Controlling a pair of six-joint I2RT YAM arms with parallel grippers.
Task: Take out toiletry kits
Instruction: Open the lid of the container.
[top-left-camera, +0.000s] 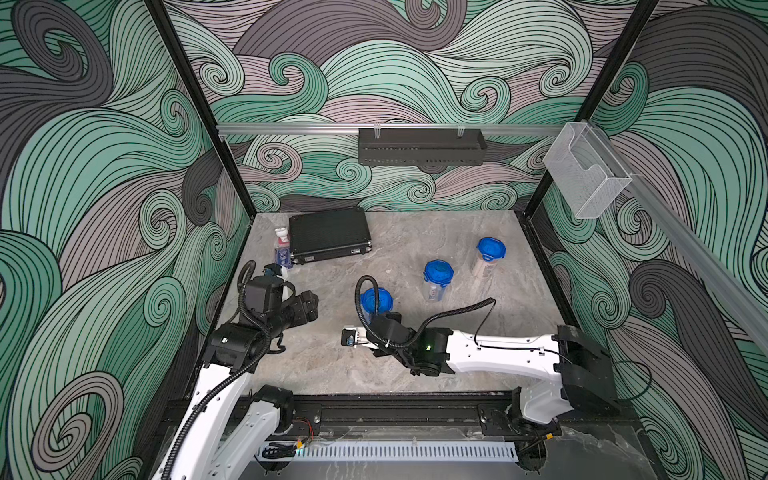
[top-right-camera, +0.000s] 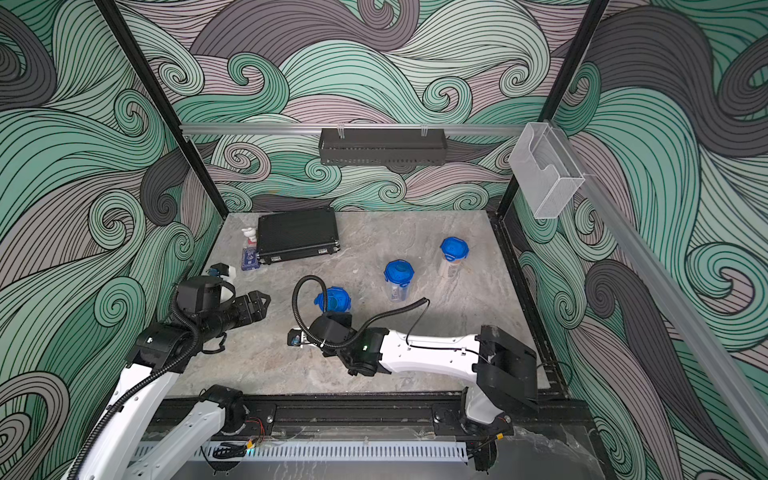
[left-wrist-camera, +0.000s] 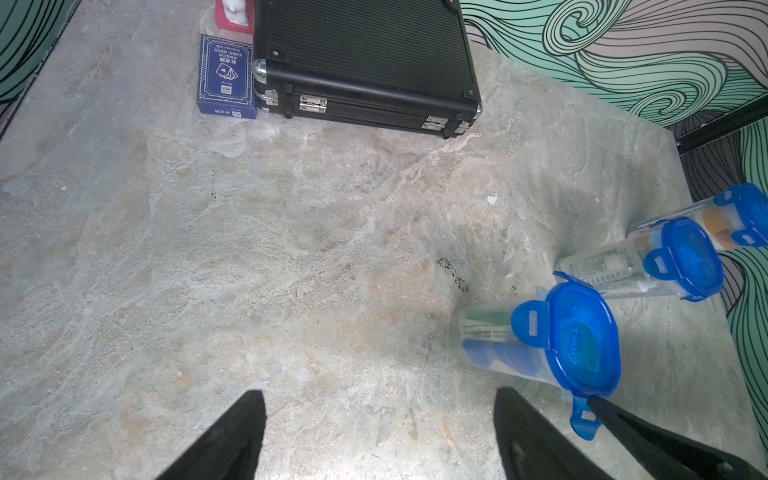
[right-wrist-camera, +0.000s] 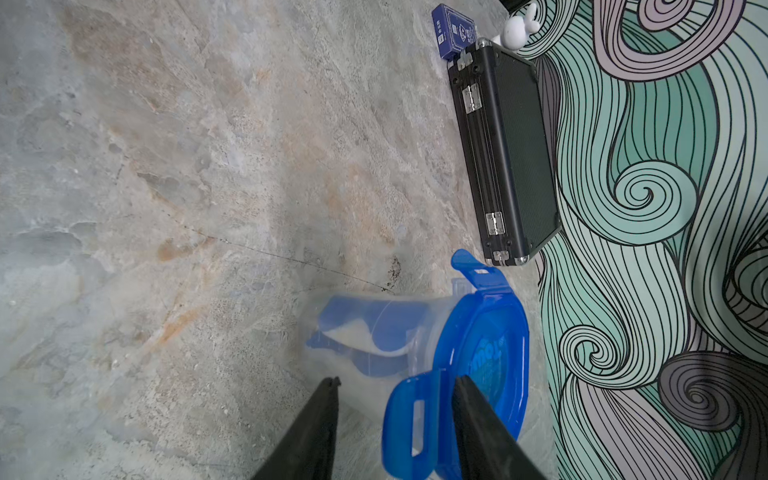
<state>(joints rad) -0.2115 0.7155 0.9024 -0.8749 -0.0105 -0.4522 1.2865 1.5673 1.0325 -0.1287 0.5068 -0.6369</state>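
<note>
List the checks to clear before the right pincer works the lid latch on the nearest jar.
1. Right pincer straddles a blue latch flap on the blue clip-lock lid of the nearest clear plastic jar: ok.
2. Flap clamped: not ok, gap on one side.
3. Jar upright: ok.
4. Left pincer open, empty: ok.
5. Every latch released: cannot tell.
6. Lid off: not ok.

Clear plastic jars (top-left-camera: 438, 276) carry blue clip lids; one holds a blue-white pouch (right-wrist-camera: 374, 328); the ribbed case (top-left-camera: 328, 235) is black.
</note>
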